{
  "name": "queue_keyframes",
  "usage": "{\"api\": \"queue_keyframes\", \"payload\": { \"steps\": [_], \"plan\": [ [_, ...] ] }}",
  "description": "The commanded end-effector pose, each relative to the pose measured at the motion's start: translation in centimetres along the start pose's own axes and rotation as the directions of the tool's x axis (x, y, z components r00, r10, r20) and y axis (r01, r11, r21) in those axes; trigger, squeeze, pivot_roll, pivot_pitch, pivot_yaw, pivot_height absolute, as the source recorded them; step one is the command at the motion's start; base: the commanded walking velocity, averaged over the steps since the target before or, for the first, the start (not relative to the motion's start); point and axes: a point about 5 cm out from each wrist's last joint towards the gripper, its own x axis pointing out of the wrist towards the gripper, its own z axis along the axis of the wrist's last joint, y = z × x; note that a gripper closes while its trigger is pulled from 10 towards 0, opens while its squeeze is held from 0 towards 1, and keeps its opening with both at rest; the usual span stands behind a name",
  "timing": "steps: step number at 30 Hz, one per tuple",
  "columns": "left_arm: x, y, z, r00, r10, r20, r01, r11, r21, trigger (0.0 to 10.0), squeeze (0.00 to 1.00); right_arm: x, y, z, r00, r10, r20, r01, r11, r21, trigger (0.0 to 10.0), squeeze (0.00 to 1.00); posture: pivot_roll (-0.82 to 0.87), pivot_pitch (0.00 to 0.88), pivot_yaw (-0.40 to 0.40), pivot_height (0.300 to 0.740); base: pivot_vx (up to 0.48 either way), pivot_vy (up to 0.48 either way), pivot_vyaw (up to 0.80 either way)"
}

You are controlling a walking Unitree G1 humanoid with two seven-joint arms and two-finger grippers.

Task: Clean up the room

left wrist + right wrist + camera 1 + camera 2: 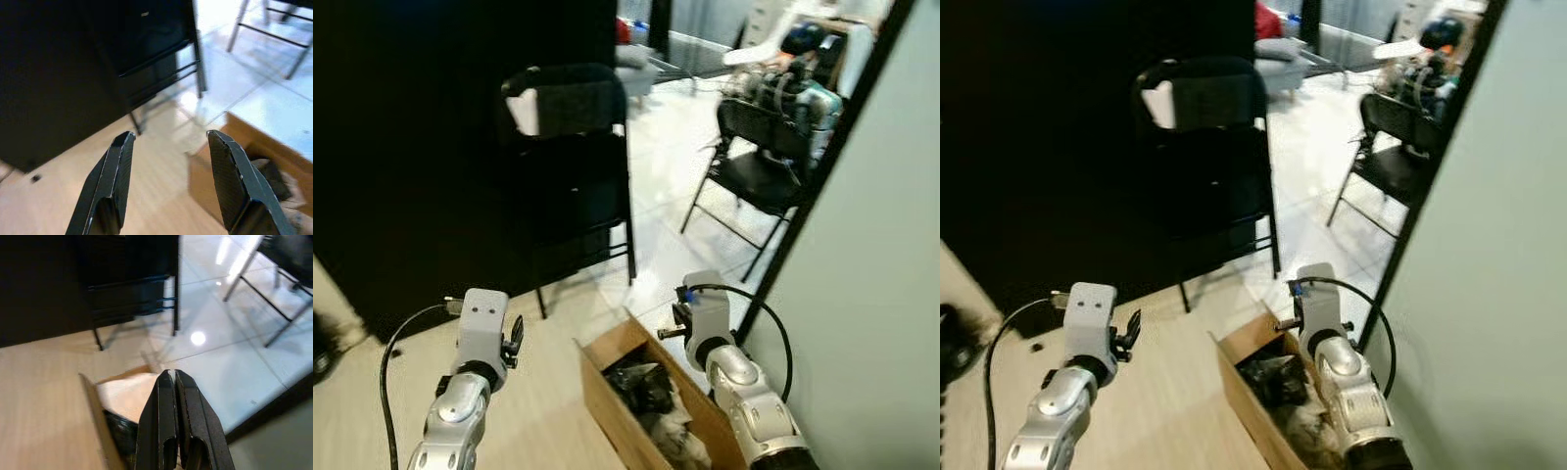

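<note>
A big black wall panel stands behind everything. A black folding chair stands right in front of it, just past the far end of a brown cardboard box. A pale thing hangs on the chair's back. A second black chair stands farther away from the box, on the shiny white tiles, next to a grey-green wall.

The box sits on the light wood floor, right where the wood meets the tiles. Dark and pale crumpled things lie inside the box; I cannot tell what they are.

The left gripper hangs over the wood floor beside the box, on the robot's left of it. Its two black fingers are spread wide with nothing between them.

The right gripper hangs over the far end of the box. Its fingers are pressed together and hold nothing.
</note>
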Motion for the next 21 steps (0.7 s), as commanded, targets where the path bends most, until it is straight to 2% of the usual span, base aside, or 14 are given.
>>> {"api": "queue_keyframes", "payload": {
  "steps": [1, 4, 18, 19, 21],
  "plan": [
    [-0.1, 0.0, -0.2, 1.0, -0.001, -0.015, 0.001, 1.0, 0.003, 10.0, 0.0, 0.0, 0.1, -0.2, 1.0, 0.012, -0.017, -0.012, 1.0, 0.001, 10.0, 0.0, -0.05, 0.038, -0.008, 0.74, 0.0, 0.0, -0.8],
    [-0.1, 0.0, -0.2, 1.0, 0.003, -0.017, -0.003, 1.0, 0.002, 10.0, 0.0, 0.0, 0.6, -0.6, 0.996, 0.068, -0.059, -0.07, 0.997, -0.036, 10.0, 0.0, -0.05, 0.039, -0.013, 0.74, 0.0, 0.0, -0.8],
    [-0.2, 0.4, -0.4, 1.0, 0.012, -0.024, -0.011, 1.0, 0.009, 10.0, 0.0, 0.2, 1.3, -0.5, 0.984, 0.148, -0.1, -0.157, 0.983, -0.092, 10.0, 0.0, -0.06, 0.042, -0.018, 0.74, 0.0, 0.0, -0.8],
    [-0.1, 0.8, -0.3, 0.999, 0.025, -0.028, -0.024, 1.0, 0.011, 10.0, 0.0, 0.4, 2.1, -0.6, 0.964, 0.233, -0.127, -0.247, 0.963, -0.111, 10.0, 0.0, -0.06, 0.056, -0.019, 0.74, 0.0, 0.0, -0.61],
    [-0.1, 0.8, -0.3, 0.999, 0.025, -0.028, -0.024, 1.0, 0.011, 10.0, 0.0, 0.4, 2.1, -0.6, 0.964, 0.233, -0.127, -0.247, 0.963, -0.111, 10.0, 0.0, -0.06, 0.056, -0.019, 0.74, 0.0, 0.0, -0.61]
  ]
}}
